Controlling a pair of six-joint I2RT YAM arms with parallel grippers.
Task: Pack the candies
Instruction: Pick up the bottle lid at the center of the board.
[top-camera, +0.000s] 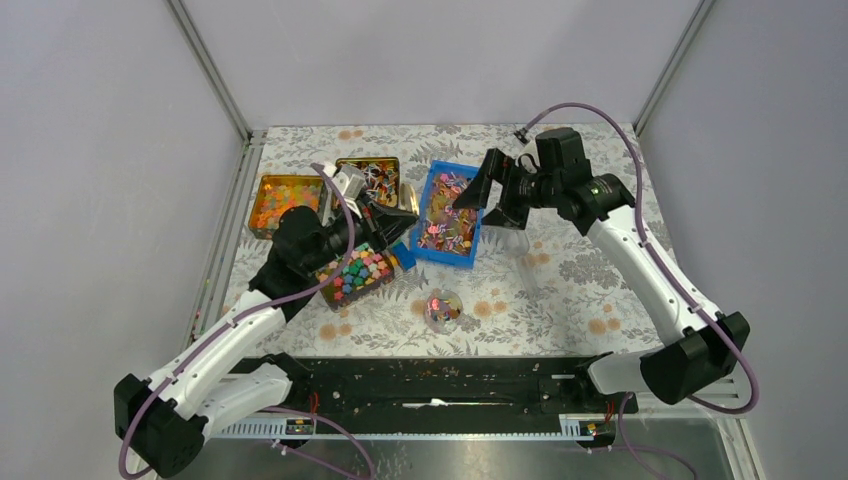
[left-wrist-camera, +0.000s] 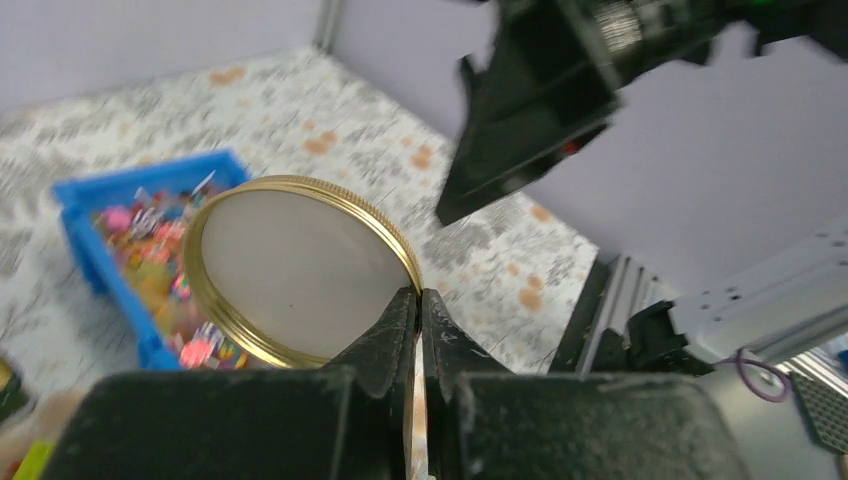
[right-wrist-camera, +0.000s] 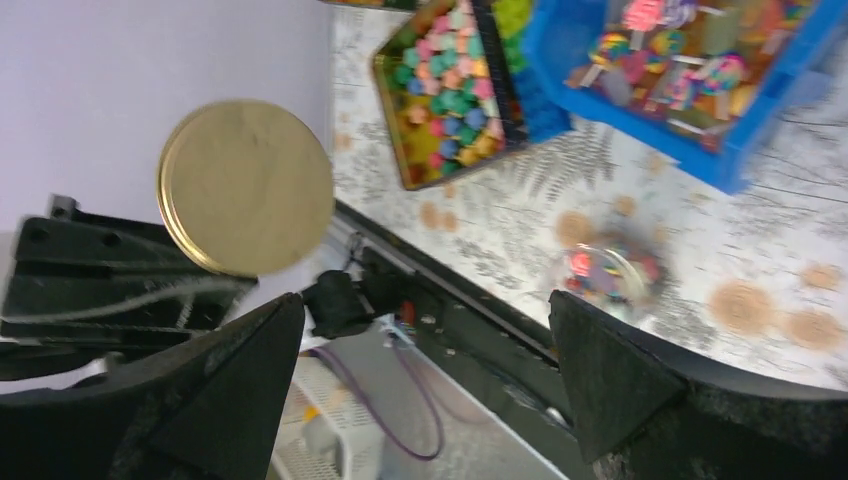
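The candies (top-camera: 446, 222) are small lollipops and other mixed sweets heaped in a blue bin (top-camera: 431, 186); they also show in the left wrist view (left-wrist-camera: 150, 245) and the right wrist view (right-wrist-camera: 680, 60). A few more lie in a small glass jar (top-camera: 443, 308) standing open on the table, blurred in the right wrist view (right-wrist-camera: 610, 275). My left gripper (top-camera: 398, 218) is shut on the rim of a gold jar lid (left-wrist-camera: 300, 270), held in the air left of the bin. The lid (right-wrist-camera: 245, 187) faces my right gripper (right-wrist-camera: 425, 330). That right gripper (top-camera: 487, 203) hovers open over the bin, holding nothing.
Three gold tins stand left of the bin: one of orange-yellow balls (top-camera: 285, 203), one of small wrapped pieces (top-camera: 370, 180), one of pastel flower blocks (top-camera: 355, 272). The black rail (top-camera: 430, 385) runs along the near table edge. Grey walls close the sides.
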